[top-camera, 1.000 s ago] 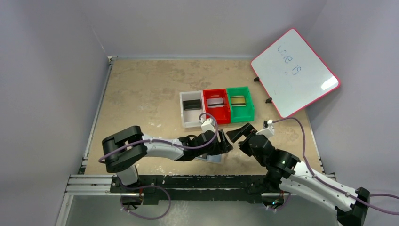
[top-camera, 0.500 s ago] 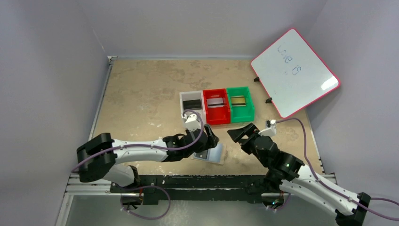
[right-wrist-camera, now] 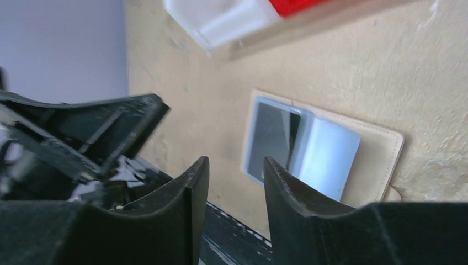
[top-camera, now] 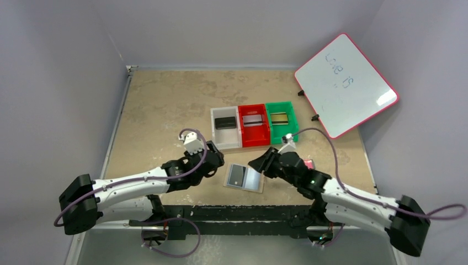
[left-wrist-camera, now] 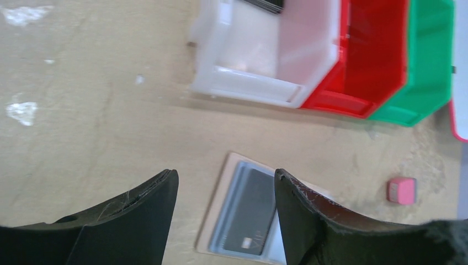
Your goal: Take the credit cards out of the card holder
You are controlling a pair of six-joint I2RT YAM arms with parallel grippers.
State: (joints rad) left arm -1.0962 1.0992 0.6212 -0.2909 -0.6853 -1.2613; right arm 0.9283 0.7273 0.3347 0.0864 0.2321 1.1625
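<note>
The card holder [top-camera: 251, 181] lies open on the table near the front edge, tan rim around a grey-blue lining. A black credit card [top-camera: 237, 175] sits in its left pocket. My left gripper [top-camera: 216, 163] hovers just left of it, open and empty; in the left wrist view the card holder [left-wrist-camera: 234, 182] and black card [left-wrist-camera: 249, 212] show between its fingers [left-wrist-camera: 149, 215]. My right gripper [top-camera: 258, 164] is over the holder's upper right edge, jaws partly open with nothing between them. From the right wrist, the holder [right-wrist-camera: 375, 149] lies beyond the gripper [right-wrist-camera: 236, 163].
Three bins stand in a row behind the holder: clear [top-camera: 221, 139] with a black card, red [top-camera: 255, 138] with a silvery card, green [top-camera: 282, 132] with a gold card. A small pink block [top-camera: 308, 164] lies right of my right gripper. A pink-framed whiteboard [top-camera: 345, 85] leans at the back right.
My left arm drew back to the left, off the card holder. My right arm swung left toward the holder, and its jaws narrowed.
</note>
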